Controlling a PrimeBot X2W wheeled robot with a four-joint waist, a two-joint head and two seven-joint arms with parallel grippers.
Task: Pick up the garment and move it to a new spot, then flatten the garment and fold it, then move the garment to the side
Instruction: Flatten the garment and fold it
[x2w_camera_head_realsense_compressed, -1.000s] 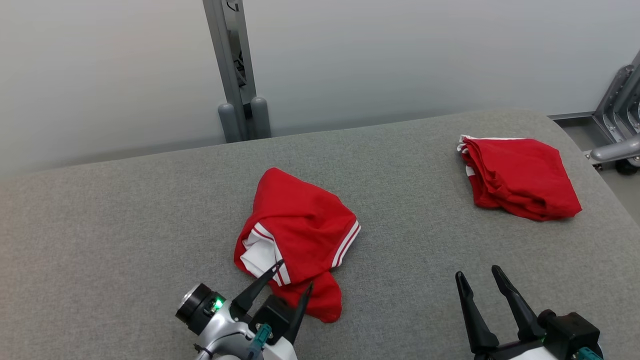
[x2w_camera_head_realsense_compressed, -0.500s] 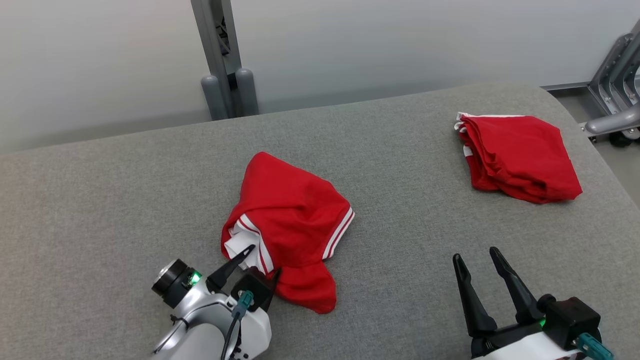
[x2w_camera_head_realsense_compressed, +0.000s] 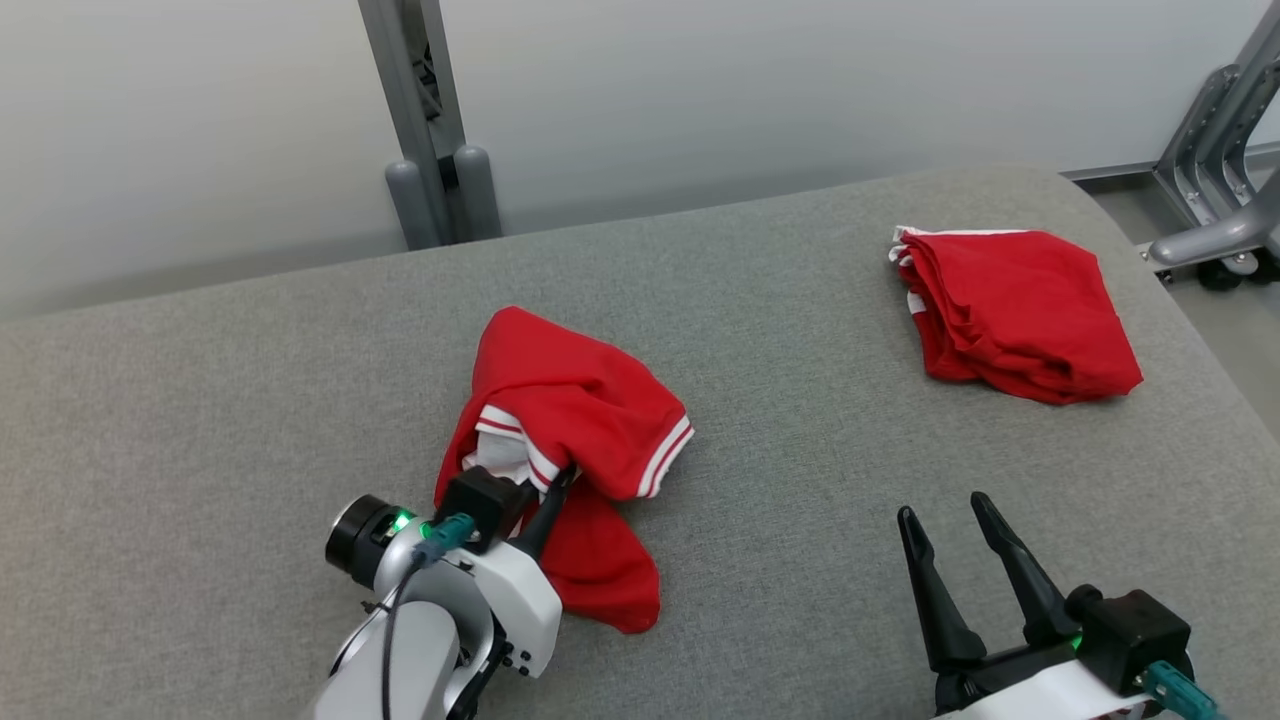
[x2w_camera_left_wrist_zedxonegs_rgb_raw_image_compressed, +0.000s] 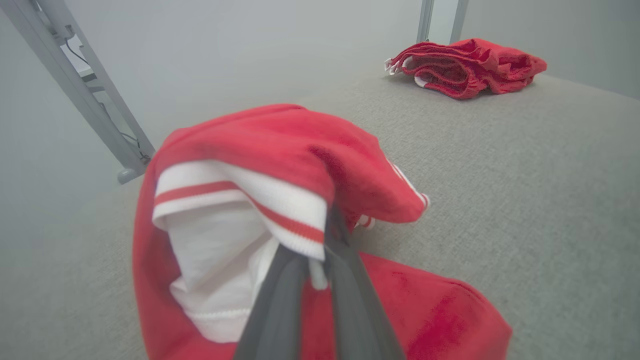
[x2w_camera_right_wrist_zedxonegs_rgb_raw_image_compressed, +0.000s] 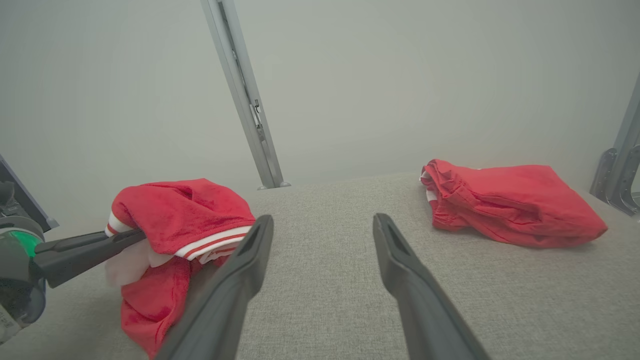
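A crumpled red garment (x2w_camera_head_realsense_compressed: 585, 400) with white-and-red striped trim and a white lining lies left of centre on the grey padded table (x2w_camera_head_realsense_compressed: 800, 300). My left gripper (x2w_camera_head_realsense_compressed: 558, 482) is shut on its striped hem, and the near edge is bunched up off the surface. In the left wrist view the two fingers meet on the trim of the garment (x2w_camera_left_wrist_zedxonegs_rgb_raw_image_compressed: 280, 135), pinching it at the left gripper (x2w_camera_left_wrist_zedxonegs_rgb_raw_image_compressed: 320, 252). My right gripper (x2w_camera_head_realsense_compressed: 943, 510) stands open over bare table at the lower right, well apart from the cloth. The right wrist view shows the garment (x2w_camera_right_wrist_zedxonegs_rgb_raw_image_compressed: 180, 210) held by the left gripper (x2w_camera_right_wrist_zedxonegs_rgb_raw_image_compressed: 131, 235).
A second red garment (x2w_camera_head_realsense_compressed: 1010, 310), folded, lies at the table's far right near the rounded edge. A grey metal post (x2w_camera_head_realsense_compressed: 410, 110) stands behind the table, and a metal frame (x2w_camera_head_realsense_compressed: 1210, 190) stands off the right edge.
My left gripper has shut on the garment's striped hem and pinched it together. The right gripper stays open. The head camera has shifted a little.
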